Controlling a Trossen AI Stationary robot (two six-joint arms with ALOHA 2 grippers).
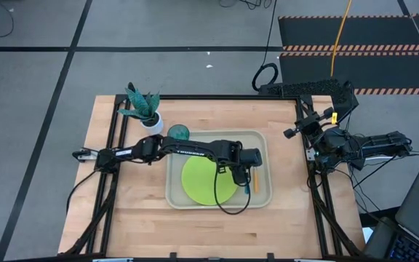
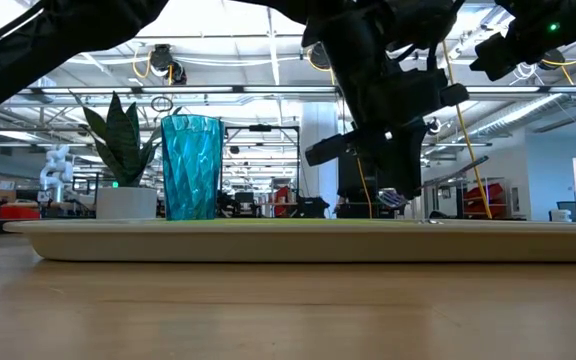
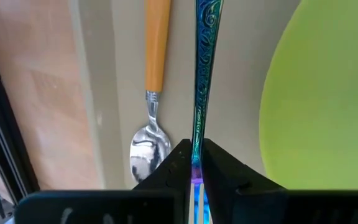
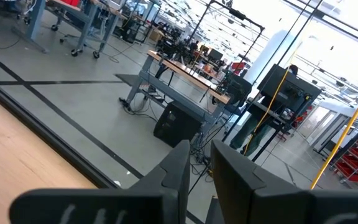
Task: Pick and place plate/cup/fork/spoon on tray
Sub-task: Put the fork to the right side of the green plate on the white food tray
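Already 1 plate [image 1: 204, 182], 1 cup [image 1: 178, 132], 1 spoon [image 3: 152, 99] on tray, 1 fork [image 3: 202, 74] still in the left gripper.

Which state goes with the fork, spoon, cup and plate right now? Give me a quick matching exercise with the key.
Things:
1. fork
2. spoon
3. cup
4. plate

States:
A. standing upright at a tray corner near the plant
B. lying free between fork and tray rim
C. pinched in the left gripper
D. flat in the tray's middle

Pairs: 1-C, 2-B, 3-A, 4-D. The right gripper waits above the table's right part.
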